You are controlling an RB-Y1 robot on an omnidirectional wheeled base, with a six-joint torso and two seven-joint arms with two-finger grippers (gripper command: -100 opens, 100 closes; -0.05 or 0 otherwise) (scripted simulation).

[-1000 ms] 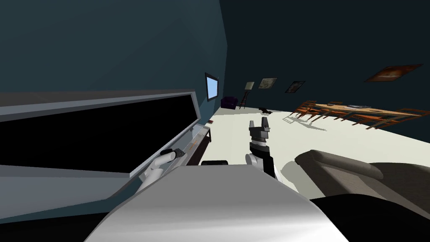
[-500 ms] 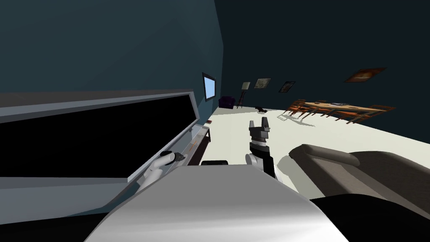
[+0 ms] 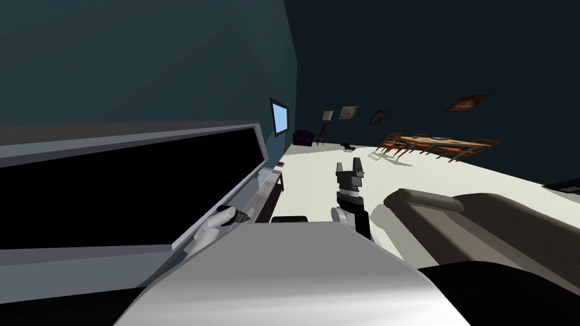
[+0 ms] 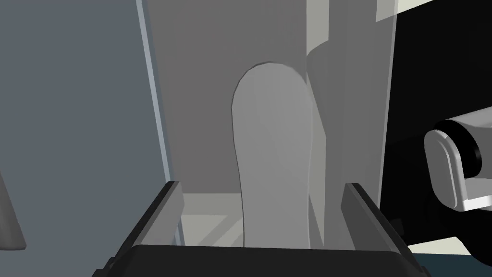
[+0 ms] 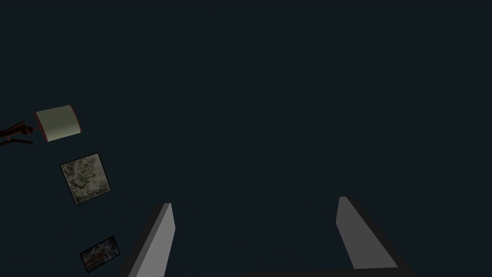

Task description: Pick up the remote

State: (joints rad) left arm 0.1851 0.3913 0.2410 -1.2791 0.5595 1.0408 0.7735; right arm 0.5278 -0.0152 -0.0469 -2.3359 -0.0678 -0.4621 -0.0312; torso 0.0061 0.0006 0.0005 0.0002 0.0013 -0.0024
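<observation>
Head: left end effector (image 3: 244,214) sits low at the surface (image 3: 271,185) under the TV (image 3: 130,181). Right end effector (image 3: 349,164) is raised mid-room, fingers apart, with the sofa (image 3: 453,215) to its right.
Left wrist: fingers apart. The grey remote (image 4: 273,154) lies lengthwise between them on the surface, touching neither.
Right wrist: fingers spread apart.
</observation>
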